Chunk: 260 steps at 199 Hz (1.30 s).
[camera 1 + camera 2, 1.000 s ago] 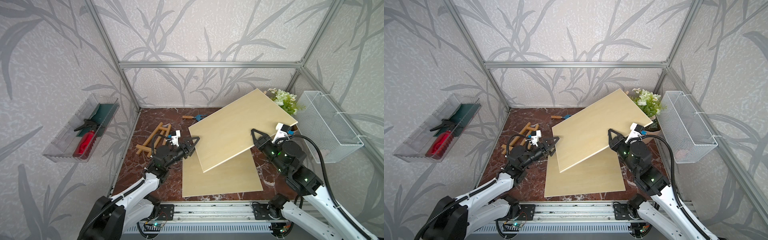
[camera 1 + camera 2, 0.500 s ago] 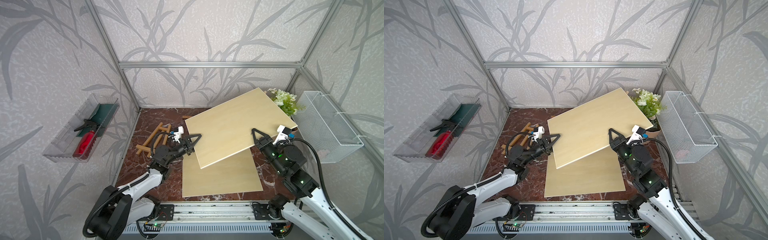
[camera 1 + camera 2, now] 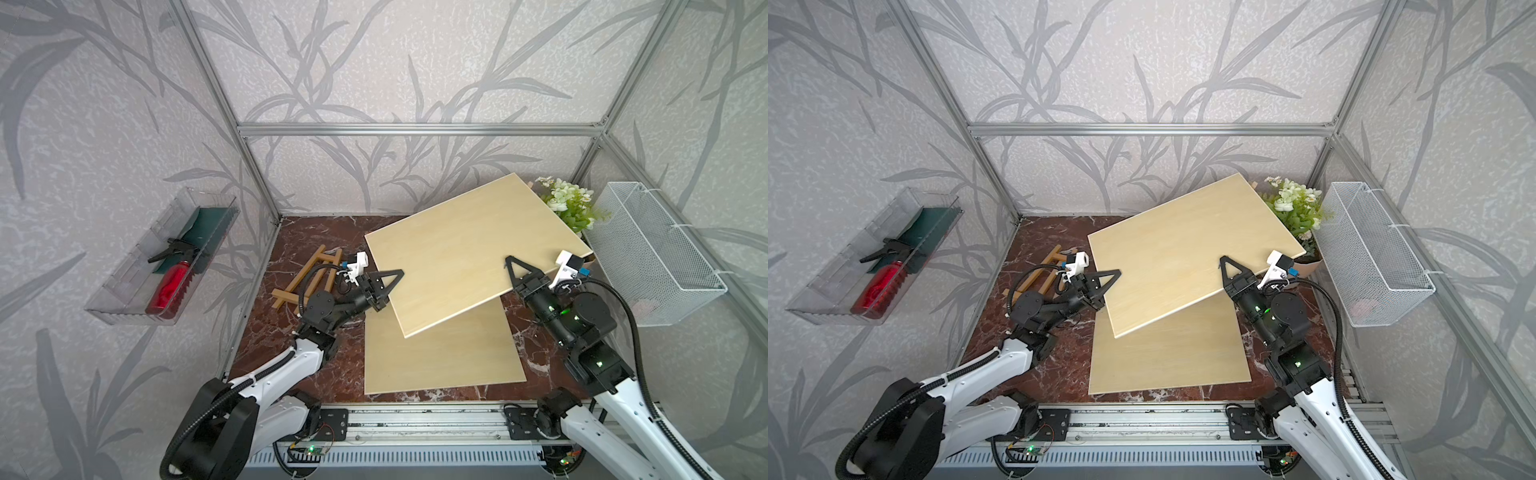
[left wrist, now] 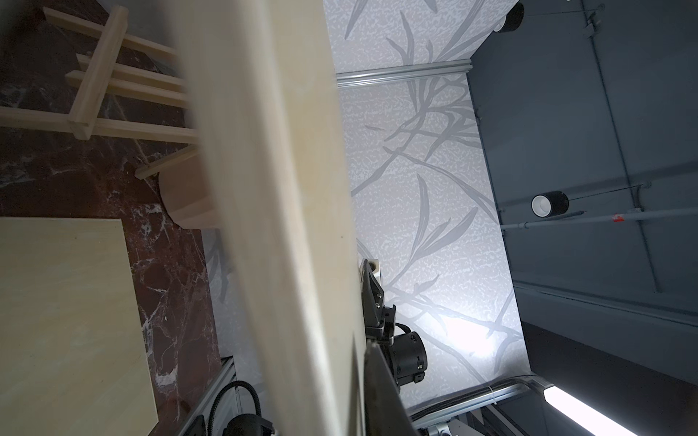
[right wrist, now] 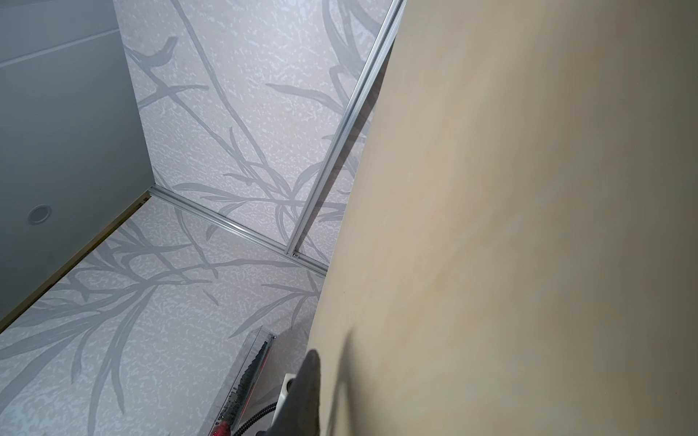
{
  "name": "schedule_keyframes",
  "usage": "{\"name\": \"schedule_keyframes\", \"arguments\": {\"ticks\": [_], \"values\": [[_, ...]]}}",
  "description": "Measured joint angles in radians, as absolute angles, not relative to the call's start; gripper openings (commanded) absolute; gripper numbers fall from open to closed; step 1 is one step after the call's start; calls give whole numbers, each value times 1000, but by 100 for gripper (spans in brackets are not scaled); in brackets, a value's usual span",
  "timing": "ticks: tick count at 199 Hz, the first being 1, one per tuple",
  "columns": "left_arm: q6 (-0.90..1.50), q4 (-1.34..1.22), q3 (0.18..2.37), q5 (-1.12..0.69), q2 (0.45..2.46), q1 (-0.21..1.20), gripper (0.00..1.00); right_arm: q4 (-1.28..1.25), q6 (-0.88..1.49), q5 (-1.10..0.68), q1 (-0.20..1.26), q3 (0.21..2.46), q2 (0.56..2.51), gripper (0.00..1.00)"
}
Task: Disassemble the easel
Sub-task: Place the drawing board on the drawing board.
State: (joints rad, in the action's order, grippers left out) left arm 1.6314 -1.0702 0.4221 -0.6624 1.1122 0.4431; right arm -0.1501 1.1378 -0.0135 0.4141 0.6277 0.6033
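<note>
Near edge: flat board (image 3: 440, 357) lies on the marble table (image 3: 291, 353), square to the front rail, centre-right. It is also in a top view (image 3: 1167, 353) and the left wrist view (image 4: 68, 321).

Above it: raised board (image 3: 469, 253) is off the table, carried between both arms and rotated relative to the flat one. Its near corner overhangs the flat board's far part, and its far corner sits just beside the plant. Both top views show this (image 3: 1187, 257).

Left gripper (image 3: 388, 286) is at the raised board's left edge and clamped down on it. One finger lies flat on the top face. The other is under the board, out of sight. In the left wrist view the board edge (image 4: 272, 188) runs straight through the grip.

Right gripper (image 3: 515, 274) is at the board's near edge, toward the right, doing the same: closed on the board, top finger on the upper face. The right wrist view is mostly board surface (image 5: 528, 226).

Far left: easel frame (image 3: 304, 270) lies flat on the table, behind the left wrist and clear of both boards. Its crossbar and rails are sharp in the wrist view (image 4: 102, 64).

Far right corner: plant (image 3: 571, 205). Its pot (image 4: 185, 200) shows under the raised board.

Walls: wire basket (image 3: 648, 257) on the right. Clear tray (image 3: 124, 291) on the left holds a red bottle (image 3: 170, 286).
</note>
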Motion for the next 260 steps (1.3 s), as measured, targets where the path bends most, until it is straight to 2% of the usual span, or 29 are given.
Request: {"name": "schedule_keyframes", "arguments": {"ticks": [55, 103, 158, 183, 260], "values": [[1634, -1069, 445, -672, 1112, 443, 22, -235, 1164, -65, 382, 584, 609, 0], [1633, -1067, 445, -659, 1112, 443, 23, -252, 1162, -70, 379, 572, 611, 0], [1642, -1068, 447, -638, 1124, 444, 12, -251, 1161, -70, 379, 572, 611, 0], [1662, -1053, 448, -624, 1131, 445, 0, -250, 1149, -72, 378, 566, 611, 0], [1649, -1014, 448, -607, 1103, 451, 0, -236, 1129, -93, 373, 567, 603, 0]]}}
